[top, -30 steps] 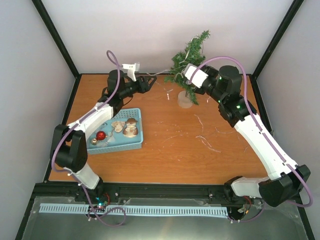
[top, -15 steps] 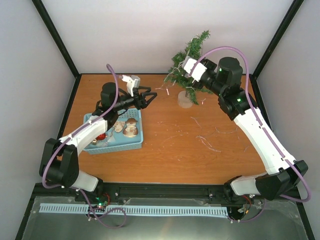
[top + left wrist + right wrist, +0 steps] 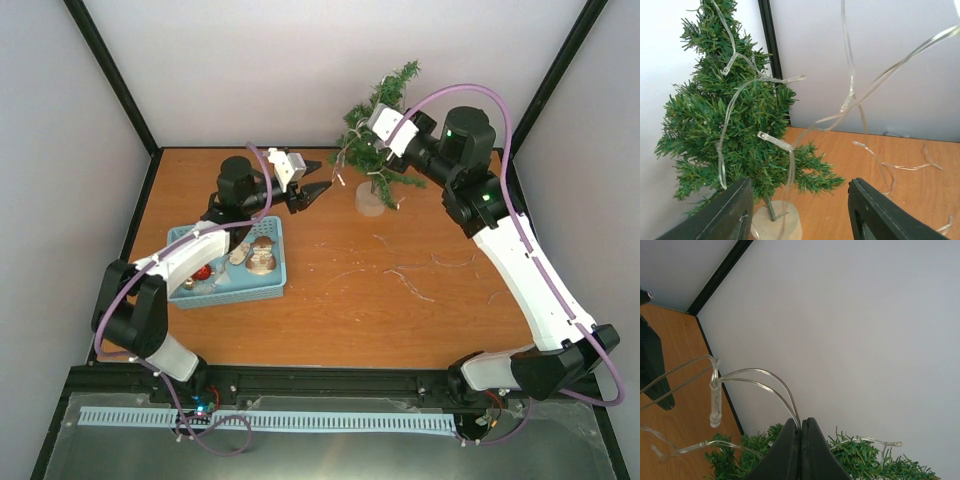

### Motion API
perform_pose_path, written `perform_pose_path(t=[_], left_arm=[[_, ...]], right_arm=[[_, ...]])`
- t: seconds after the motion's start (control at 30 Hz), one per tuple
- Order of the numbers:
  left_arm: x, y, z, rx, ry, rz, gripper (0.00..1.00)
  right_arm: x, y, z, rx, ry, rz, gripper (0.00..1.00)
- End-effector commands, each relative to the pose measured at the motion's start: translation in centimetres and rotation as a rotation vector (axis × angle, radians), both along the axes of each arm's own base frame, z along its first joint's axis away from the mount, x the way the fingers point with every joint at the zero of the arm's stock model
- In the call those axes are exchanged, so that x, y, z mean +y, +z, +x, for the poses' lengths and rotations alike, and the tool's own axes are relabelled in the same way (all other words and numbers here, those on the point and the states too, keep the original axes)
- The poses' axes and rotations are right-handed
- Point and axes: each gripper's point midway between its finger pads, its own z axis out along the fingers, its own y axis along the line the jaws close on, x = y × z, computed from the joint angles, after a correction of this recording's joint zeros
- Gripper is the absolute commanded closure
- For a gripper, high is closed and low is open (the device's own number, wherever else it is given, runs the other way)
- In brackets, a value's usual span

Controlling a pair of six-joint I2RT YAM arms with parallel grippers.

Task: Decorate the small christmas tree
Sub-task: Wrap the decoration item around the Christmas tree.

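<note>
Small green bristly christmas tree (image 3: 740, 135) has clear light string (image 3: 774, 141) partly draped; my right gripper (image 3: 801, 440) clamps it, left gripper (image 3: 800, 200) open and empty, ornaments (image 3: 262, 258) unhung in blue plastic basket (image 3: 240, 296).

Got a dark green bristly small christmas tree (image 3: 715, 125) on a pale round base (image 3: 782, 220), clear plastic light string (image 3: 774, 141), light blue plastic basket (image 3: 240, 293), shiny red bauble (image 3: 202, 271), orange wood-grain tabletop (image 3: 400, 320).

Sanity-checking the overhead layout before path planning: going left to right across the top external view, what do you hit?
Blue basket → left gripper → small christmas tree. The right gripper, jaws shut on the light string, overlaps the tree, so it's left out.
</note>
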Motion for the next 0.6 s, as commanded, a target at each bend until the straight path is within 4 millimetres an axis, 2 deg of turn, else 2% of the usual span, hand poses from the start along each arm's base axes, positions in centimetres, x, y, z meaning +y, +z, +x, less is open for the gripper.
perform_pose_path(t=[0.0,0.2,0.4,0.57], left_arm=[[-0.9,2.2,0.7,-0.178,-0.030,-0.016,0.47],[-2.3,0.7,2.0,-0.181,-0.037,0.003,0.46],[-2.8,0.9,3.2,-0.177,-0.029,-0.028,0.61],[-3.0,0.9,3.3,-0.183,-0.040,-0.036,0.62]], right_arm=[[0.2,1.5,-0.6,-0.005,0.025,0.036,0.97],[0.3,1.9,-0.8,-0.003,0.037,0.048,0.97],[0.3,2.1,-0.7,-0.006,0.035,0.051,0.97],[0.0,2.2,-0.3,0.007,0.013,0.047,0.97]])
